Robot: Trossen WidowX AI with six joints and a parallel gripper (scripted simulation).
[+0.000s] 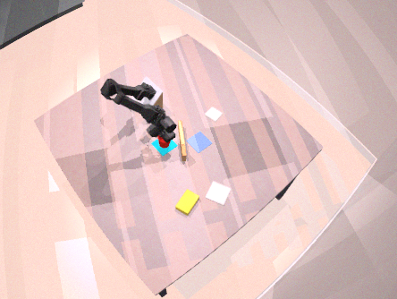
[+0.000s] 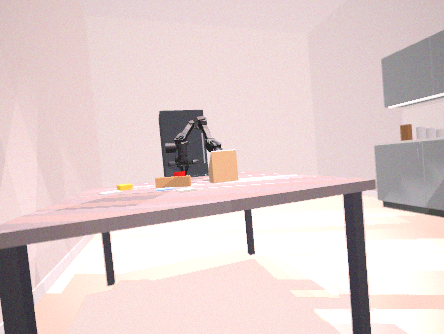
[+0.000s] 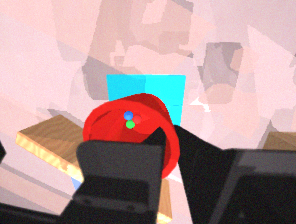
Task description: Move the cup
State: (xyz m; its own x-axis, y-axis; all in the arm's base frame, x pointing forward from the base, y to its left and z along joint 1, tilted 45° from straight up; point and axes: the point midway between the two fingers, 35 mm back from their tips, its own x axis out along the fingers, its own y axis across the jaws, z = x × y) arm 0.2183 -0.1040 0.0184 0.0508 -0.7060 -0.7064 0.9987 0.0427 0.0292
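Note:
The red cup (image 1: 164, 143) (image 2: 179, 174) (image 3: 102, 122) is upright or nearly so over the cyan pad (image 1: 166, 152) (image 3: 167, 86), very low; whether its base touches the pad is hard to tell. My gripper (image 1: 164, 137) (image 3: 168, 128) is shut on the cup's wall, with one finger inside and one outside. A blue marble (image 3: 128, 115), a green marble (image 3: 130, 124) and a reddish marble (image 3: 138, 119) lie in the cup. The blue pad (image 1: 199, 142) (image 2: 164, 189) lies across the wooden barrier, with nothing on it. The cup's base is hidden in the wrist view.
The low wooden barrier (image 1: 181, 140) (image 2: 173, 182) (image 3: 50, 134) stands between the pads, close beside the cup. A taller box (image 2: 223, 166) (image 3: 282, 141) stands near the arm. A yellow block (image 1: 187, 201) (image 2: 124, 187) and two white squares (image 1: 214, 114) (image 1: 218, 192) lie farther off.

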